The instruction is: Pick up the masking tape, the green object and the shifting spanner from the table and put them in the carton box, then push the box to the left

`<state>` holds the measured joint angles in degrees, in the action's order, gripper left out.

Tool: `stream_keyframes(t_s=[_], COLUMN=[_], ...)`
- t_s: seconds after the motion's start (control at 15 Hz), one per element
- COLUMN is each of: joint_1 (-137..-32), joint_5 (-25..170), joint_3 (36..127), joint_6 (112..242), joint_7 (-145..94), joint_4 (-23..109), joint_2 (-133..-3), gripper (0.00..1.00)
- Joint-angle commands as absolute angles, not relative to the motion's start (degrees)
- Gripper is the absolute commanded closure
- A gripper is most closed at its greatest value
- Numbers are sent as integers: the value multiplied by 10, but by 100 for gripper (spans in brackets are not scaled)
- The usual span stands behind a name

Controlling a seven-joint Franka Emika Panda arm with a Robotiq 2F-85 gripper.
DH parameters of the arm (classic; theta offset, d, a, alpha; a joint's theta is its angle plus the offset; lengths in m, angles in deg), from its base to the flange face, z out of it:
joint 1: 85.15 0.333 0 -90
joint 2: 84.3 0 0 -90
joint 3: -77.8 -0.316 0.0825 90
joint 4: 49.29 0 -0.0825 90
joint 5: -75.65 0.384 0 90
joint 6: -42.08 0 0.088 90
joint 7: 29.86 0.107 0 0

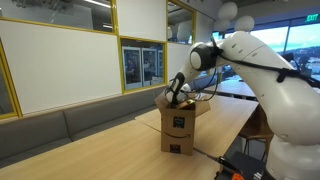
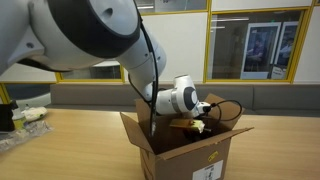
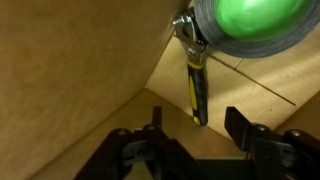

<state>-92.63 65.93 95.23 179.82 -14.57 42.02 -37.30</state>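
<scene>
Nearest the lens, the claw [image 3: 193, 126] hangs apart and empty inside the carton box [image 3: 70, 80], where the shifting spanner [image 3: 197, 88], stiff and probably heavy, lies by the masking tape [image 3: 208, 38] ringing the green object [image 3: 262, 14]; the light cardboard should slide on the bench [image 1: 100, 150] if pushed low.
</scene>
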Motion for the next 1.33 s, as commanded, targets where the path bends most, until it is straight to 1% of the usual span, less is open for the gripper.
stream_keyframes(t_s=[0.0, 0.07, 0.4, 0.73, 0.93, 1.27], joint_1=[-887, -876, -828, -812, -815, -842], joint_5=[627, 617, 557, 524, 530, 631], joint_3=[970, 973, 984, 964, 933, 849], joint_6=[1805, 1808, 1797, 1768, 1755, 1771], joint_7=[-127, -122, -93, -93, -116, -225], joint_4=[434, 442, 460, 473, 487, 544], joint_2=[-423, -440, -521, -608, -657, -738], gripper=[2, 0, 0, 0, 0, 0])
